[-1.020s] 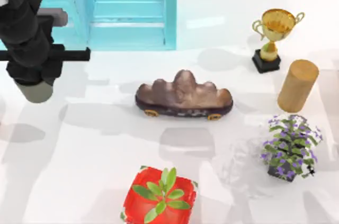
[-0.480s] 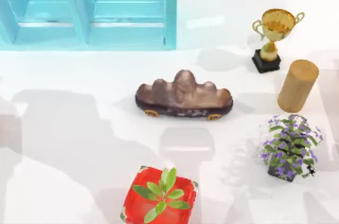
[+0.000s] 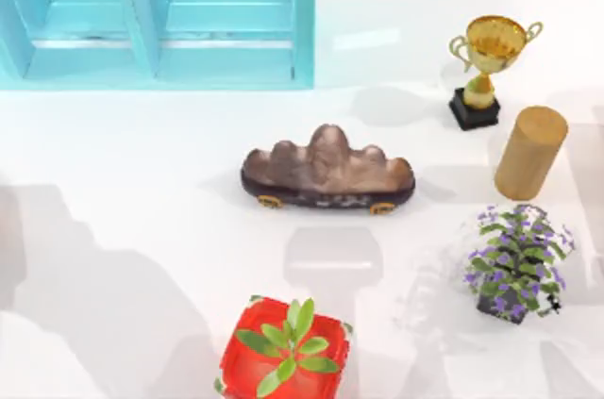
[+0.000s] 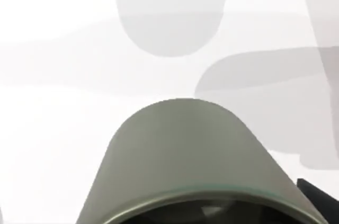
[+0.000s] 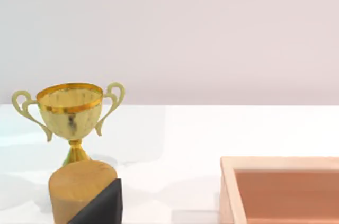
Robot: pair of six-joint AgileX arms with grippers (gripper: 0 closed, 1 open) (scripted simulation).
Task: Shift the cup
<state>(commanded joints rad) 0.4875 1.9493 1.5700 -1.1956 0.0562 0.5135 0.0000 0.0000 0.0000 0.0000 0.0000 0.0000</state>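
Close under the left wrist camera, the cup (image 4: 185,155) is sitting right at the left gripper, over white table (image 4: 53,75). That gripper is gripping it. Right arm is idling near the trophy (image 5: 71,113).

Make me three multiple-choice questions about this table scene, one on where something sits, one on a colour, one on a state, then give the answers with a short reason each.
1. Where does the gold trophy stand in the top view?
A. Far right of the table, just behind the wooden cylinder
B. Front left corner
C. Beside the red pot

2. What colour is the pot holding the green plant?
A. Blue
B. Red
C. Black

3. How does the cup sit in the left wrist view?
A. Far off on the table
C. Broken in pieces
B. Right up against the camera, dark opening toward it

Answers: 1 A, the trophy sits beyond the cylinder at the right. 2 B, the pot is bright red. 3 B, its olive-grey wall looms close.
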